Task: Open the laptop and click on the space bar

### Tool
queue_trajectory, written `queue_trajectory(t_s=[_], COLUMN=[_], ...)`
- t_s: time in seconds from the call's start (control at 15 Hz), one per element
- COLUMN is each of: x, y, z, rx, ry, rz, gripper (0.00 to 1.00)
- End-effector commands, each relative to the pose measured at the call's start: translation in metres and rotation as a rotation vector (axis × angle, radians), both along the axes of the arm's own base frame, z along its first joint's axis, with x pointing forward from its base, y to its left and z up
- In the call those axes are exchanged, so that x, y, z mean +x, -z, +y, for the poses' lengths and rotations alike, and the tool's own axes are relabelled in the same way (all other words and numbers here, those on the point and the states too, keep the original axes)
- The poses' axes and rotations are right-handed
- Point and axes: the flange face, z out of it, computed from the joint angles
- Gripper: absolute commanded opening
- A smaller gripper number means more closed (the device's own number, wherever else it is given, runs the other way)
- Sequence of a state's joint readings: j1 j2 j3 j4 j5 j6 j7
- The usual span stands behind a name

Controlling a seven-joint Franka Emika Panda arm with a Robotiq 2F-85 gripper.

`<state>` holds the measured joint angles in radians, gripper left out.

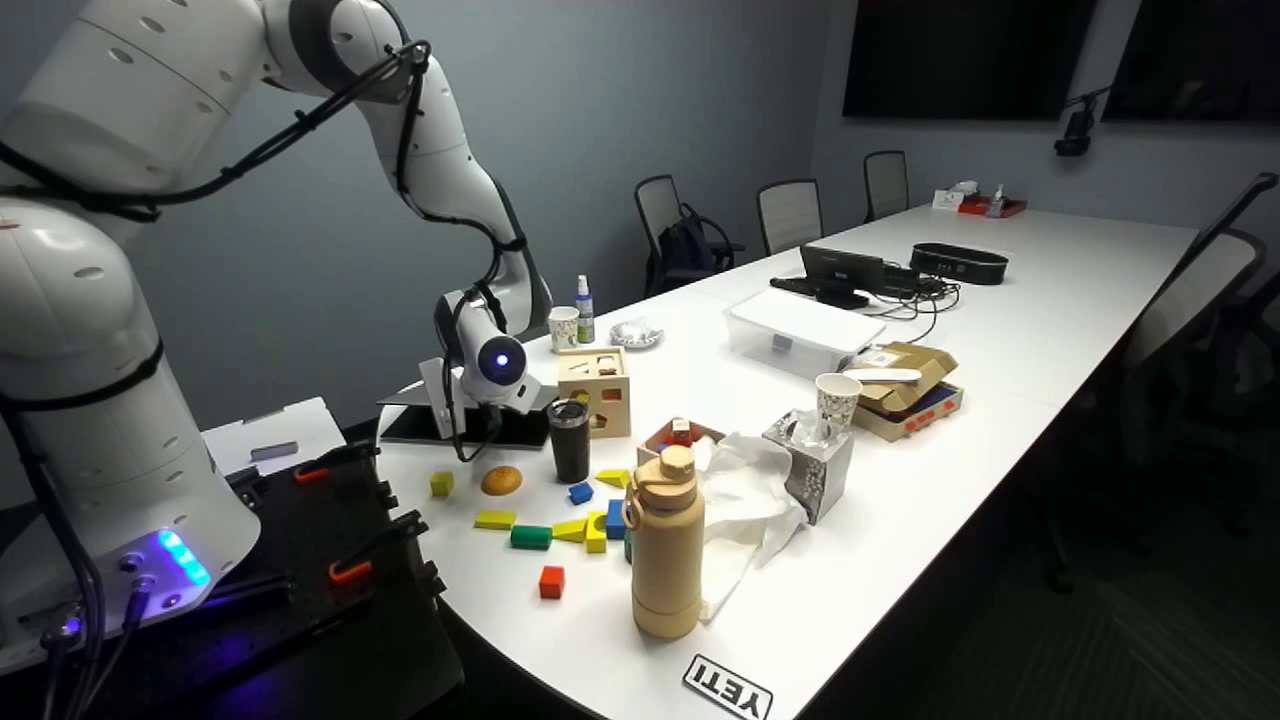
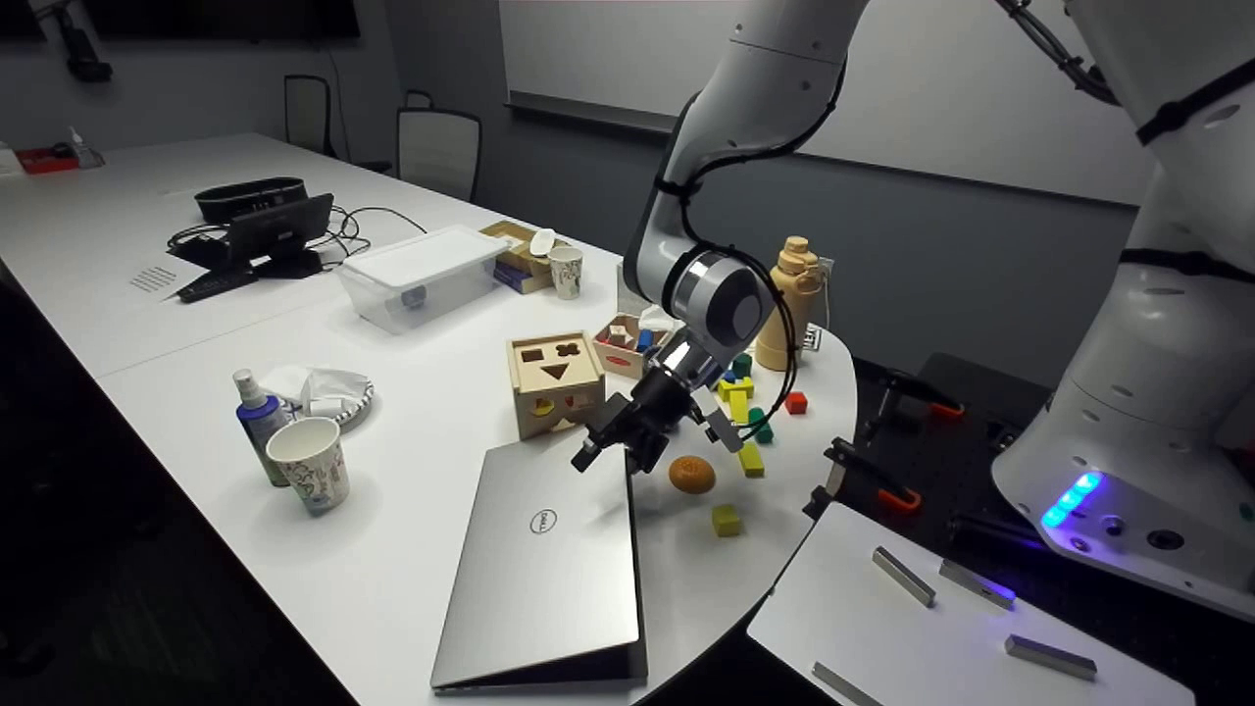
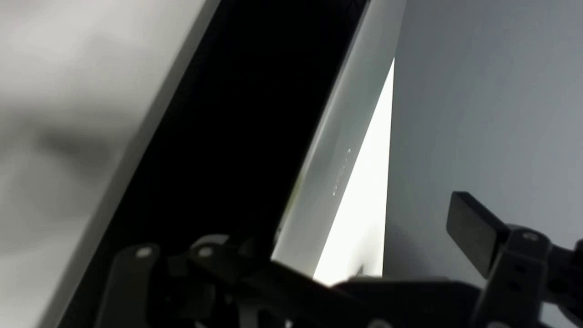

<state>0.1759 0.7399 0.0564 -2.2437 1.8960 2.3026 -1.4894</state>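
Observation:
The laptop is a slim silver Dell whose lid (image 2: 549,588) is raised a little off its base, leaving a dark gap on the side facing the robot. In an exterior view its dark inside (image 1: 525,430) shows behind the gripper. My gripper (image 2: 616,457) is open at the lid's free edge, near the corner by the wooden box. In the wrist view the lid (image 3: 323,214) shows edge-on between the fingers (image 3: 360,237). One finger is on the outer side, the other is lost in the dark gap. Whether either finger touches the lid cannot be told. Keyboard and space bar are hidden.
A wooden shape-sorter box (image 2: 557,392) stands close beside the laptop and gripper. A black tumbler (image 1: 571,440), an orange round object (image 2: 692,475) and several coloured blocks lie nearby. A paper cup (image 2: 310,466) and spray bottle (image 2: 260,422) stand beyond the laptop. A tan bottle (image 1: 668,550) stands upright.

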Motion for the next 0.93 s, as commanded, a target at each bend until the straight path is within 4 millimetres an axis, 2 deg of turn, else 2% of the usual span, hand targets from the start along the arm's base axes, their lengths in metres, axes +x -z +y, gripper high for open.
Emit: queue_trajectory(t_s=[0.0, 0.27, 0.67, 0.87], x=[0.01, 0.016, 0.031, 0.039], y=[-0.033, -0.049, -0.087, -0.096], z=[0.027, 0.042, 0.072, 0.088], rx=[0.07, 0.09, 0.106, 0.112], ry=[-0.032, -0.06, -0.12, -0.148], rz=[-0.066, -0.094, -0.176, -0.204], gripper=[1.0, 1.0, 1.0, 1.0])
